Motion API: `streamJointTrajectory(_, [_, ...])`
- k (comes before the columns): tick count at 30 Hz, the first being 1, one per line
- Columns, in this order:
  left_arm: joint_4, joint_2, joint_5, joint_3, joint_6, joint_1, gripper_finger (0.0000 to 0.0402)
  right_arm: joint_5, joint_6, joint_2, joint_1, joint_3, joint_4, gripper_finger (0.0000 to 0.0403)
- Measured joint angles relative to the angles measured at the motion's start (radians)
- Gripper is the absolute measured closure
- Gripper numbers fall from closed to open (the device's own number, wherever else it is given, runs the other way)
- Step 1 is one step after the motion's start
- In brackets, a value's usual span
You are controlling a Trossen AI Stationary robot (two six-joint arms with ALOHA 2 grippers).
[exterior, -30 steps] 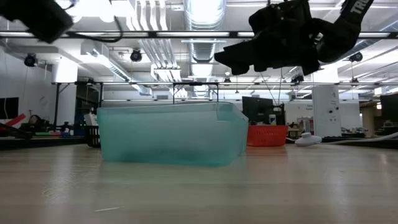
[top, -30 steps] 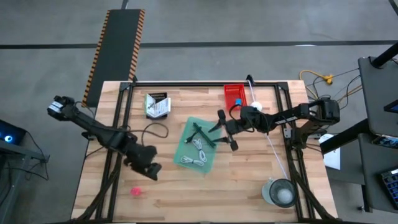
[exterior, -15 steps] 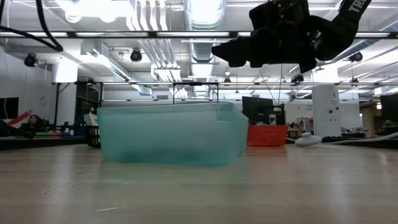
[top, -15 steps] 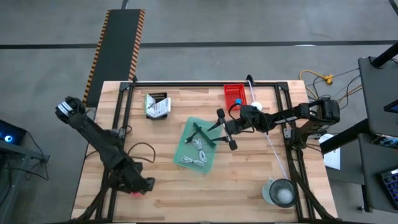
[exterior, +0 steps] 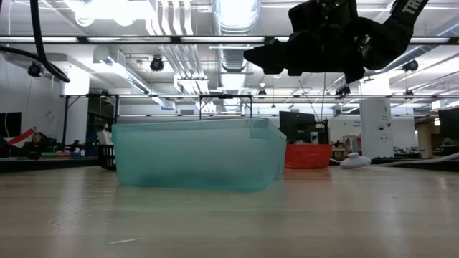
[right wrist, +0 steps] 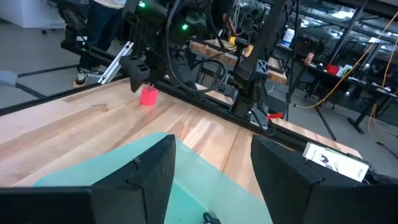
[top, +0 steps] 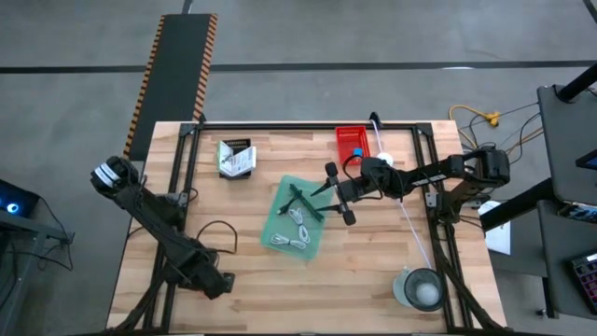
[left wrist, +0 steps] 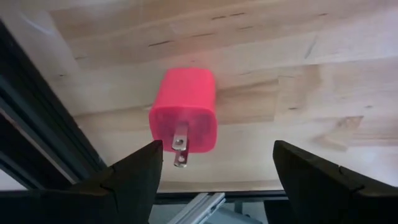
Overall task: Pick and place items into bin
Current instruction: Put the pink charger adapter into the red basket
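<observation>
Within the last sec the left gripper [top: 211, 280] was swung down to the table's near-left corner, over the pink charger plug [left wrist: 183, 115], which was lying flat on the wood; pickup was judged imminent. Its jaws were spread wide, nothing held. The right gripper [top: 328, 194], also open and empty, was hung over the bin [top: 280, 201]'s right edge.

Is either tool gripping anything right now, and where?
Nothing is held. The left tool is open above the pink plug adapter; the right tool is open over the teal bin.
</observation>
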Motion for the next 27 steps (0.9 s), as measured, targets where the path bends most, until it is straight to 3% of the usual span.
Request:
streamJointTrajectory(12, [-0.062, 0.0, -0.004, -0.028, -0.002, -0.001, 0.0116, 0.0, 0.0, 0.0, 0.0, 0.0, 0.0, 0.0209])
streamJointTrajectory(27, [0.017, 0.019, 0.027, -0.059, 0.083, -0.014, 0.0125, 0.0, 0.0, 0.0, 0.0, 0.0, 0.0, 0.0209])
